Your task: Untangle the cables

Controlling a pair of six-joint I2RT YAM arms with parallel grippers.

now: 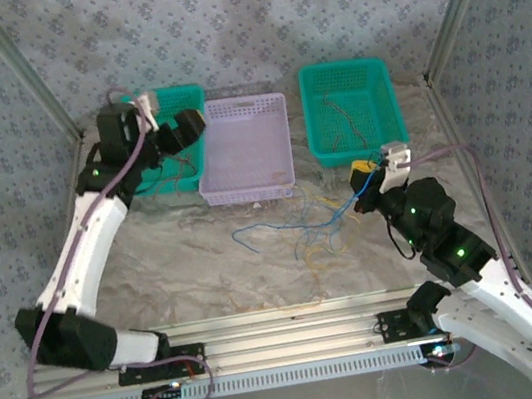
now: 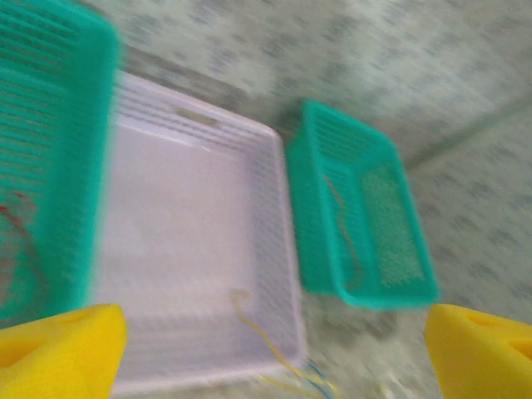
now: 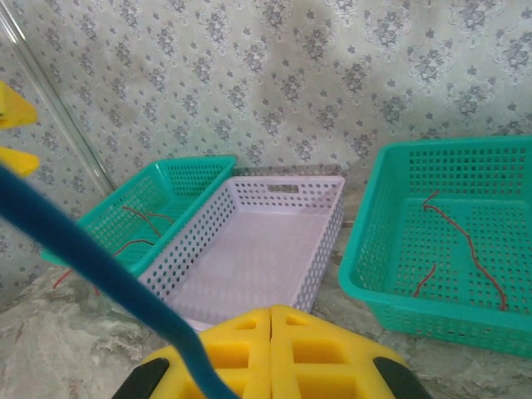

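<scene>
— Left gripper (image 1: 184,131)?
— Spread wide over the left green basket (image 1: 168,94), toward the table's (image 1: 177,274) far left corner.
— Cables (image 1: 316,227)?
— Tangled mid-table, just before the lilac basket (image 1: 246,102); red strands inside both green baskets.
— Right gripper (image 3: 272,324)?
— Clenched on a blue cable (image 3: 83,249), nearer the right edge.

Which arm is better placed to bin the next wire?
Right: the right gripper is shut on a thin blue wire, beside the right-hand teal plastic basket. The left gripper is open and empty.
</scene>
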